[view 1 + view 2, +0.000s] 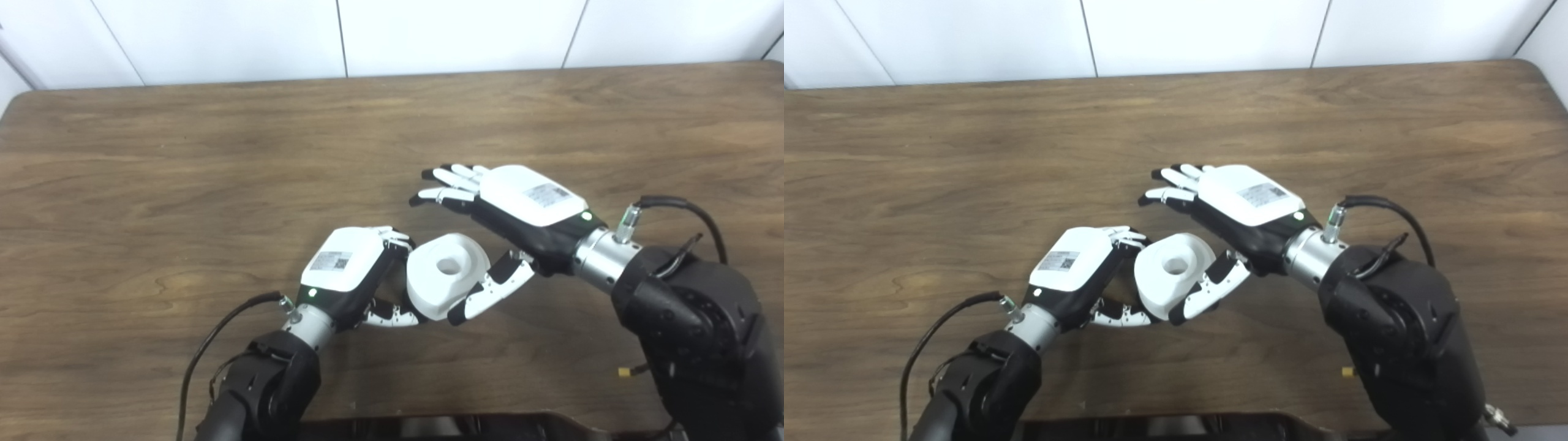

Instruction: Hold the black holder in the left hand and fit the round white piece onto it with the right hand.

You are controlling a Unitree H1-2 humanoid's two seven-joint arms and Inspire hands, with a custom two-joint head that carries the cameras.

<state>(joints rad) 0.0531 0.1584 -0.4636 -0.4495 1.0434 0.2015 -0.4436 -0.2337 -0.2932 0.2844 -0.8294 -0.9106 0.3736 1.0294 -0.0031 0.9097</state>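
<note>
The round white piece (446, 274) sits between the two hands, above the brown tabletop (184, 184). The left hand (352, 269) is on its left side, with fingers curled around it, gripping it. The right hand (520, 208) is on its right side and a bit farther back. That hand is spread wide and holds nothing, and only its thumb touches the piece's near right edge. The black holder is hidden, so I cannot tell where it is.

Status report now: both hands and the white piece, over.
Left hand shut on round white piece. Right hand open, thumb against piece. Black holder not seen.
</note>
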